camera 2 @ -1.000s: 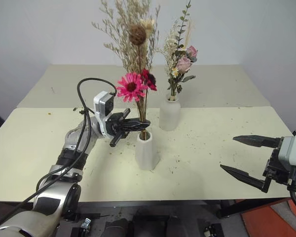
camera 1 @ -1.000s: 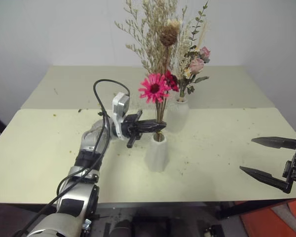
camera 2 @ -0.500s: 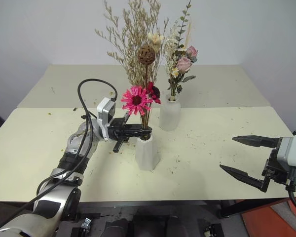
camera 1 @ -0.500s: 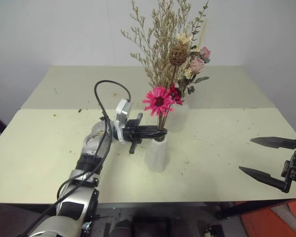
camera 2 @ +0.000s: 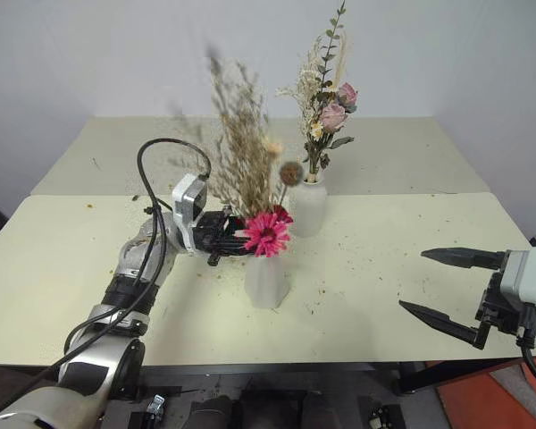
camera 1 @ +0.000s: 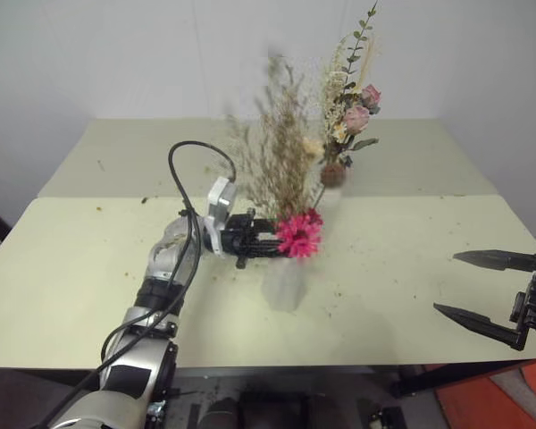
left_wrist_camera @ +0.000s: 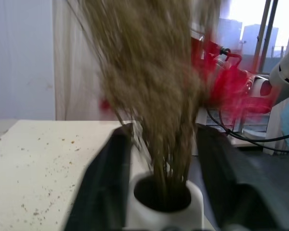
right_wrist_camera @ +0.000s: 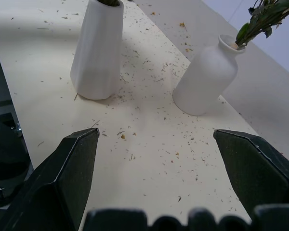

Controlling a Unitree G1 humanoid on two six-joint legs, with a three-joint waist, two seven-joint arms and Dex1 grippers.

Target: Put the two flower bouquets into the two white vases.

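Feathery tan bouquet (camera 2: 243, 156) stands in the matte tapered vase (camera 2: 266, 279)

Rose bouquet (camera 2: 326, 107) fills the rounded bottle vase (camera 2: 309, 204) behind; left gripper (camera 2: 235, 241) level, fingers parted either side of the stems; right gripper (camera 2: 447, 286) spread wide, apart.

On the table (camera 2: 384, 259), the cone vase (camera 2: 266, 279) stands in front of the bottle vase (camera 2: 309, 204). The feathery bunch (camera 2: 243, 165) sits in the cone vase, the rose bunch (camera 2: 326, 107) in the bottle vase. My left gripper (camera 2: 237, 239) is just left of the cone vase's mouth; my right gripper (camera 2: 447, 286) is well off to the right.
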